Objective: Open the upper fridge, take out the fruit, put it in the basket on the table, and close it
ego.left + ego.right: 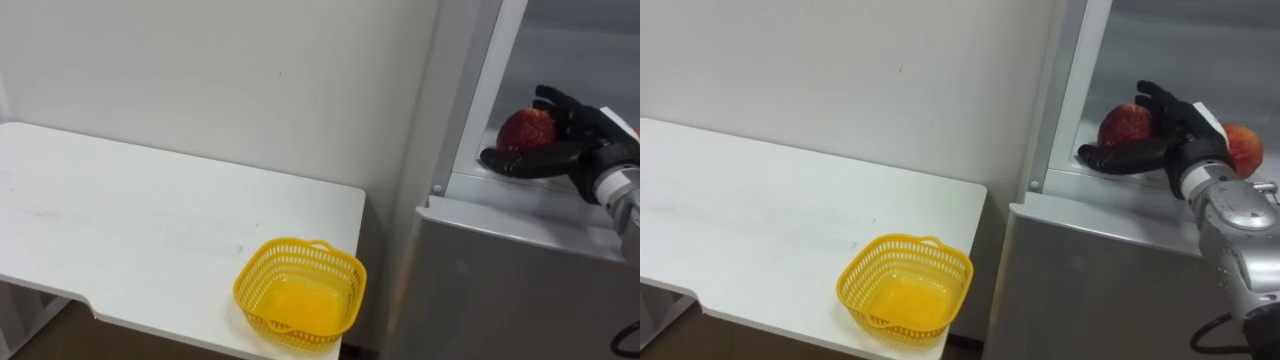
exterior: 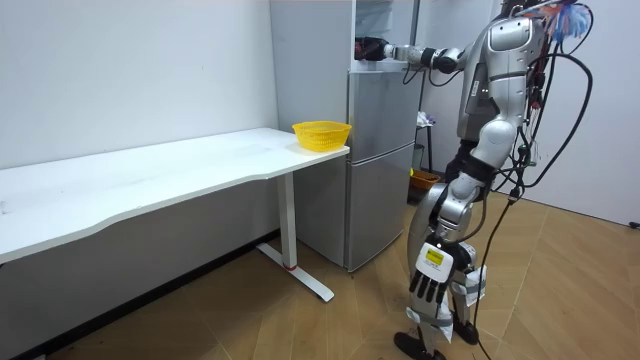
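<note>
The black fingers (image 1: pixel 1152 103) of the right hand (image 1: pixel 1168 138) are still open, reaching out behind a red apple (image 1: pixel 1125 125), while the thumb reaches along underneath it, so the fruit sits between them. The apple is at the front edge of the open upper fridge compartment (image 1: pixel 1200 40), just above its lower ledge. A second red-orange fruit (image 1: pixel 1245 150) lies in the same compartment, right behind the wrist of that hand.

Below the ledge is the closed grey door of the lower fridge (image 1: pixel 500 280). To the left of the fridge stands a long white counter (image 1: pixel 150 230) against a pale wall. A yellow mesh basket (image 1: pixel 256 282) sits on the counter's corner nearest the fridge, well apart from the apple and lower than it.

In the room view the robot stands upright on the wooden floor, facing the fridge, its right arm stretched out level into the upper compartment. Its left hand (image 2: pixel 428 287) hangs low at its side, fingers loose and holding nothing.
</note>
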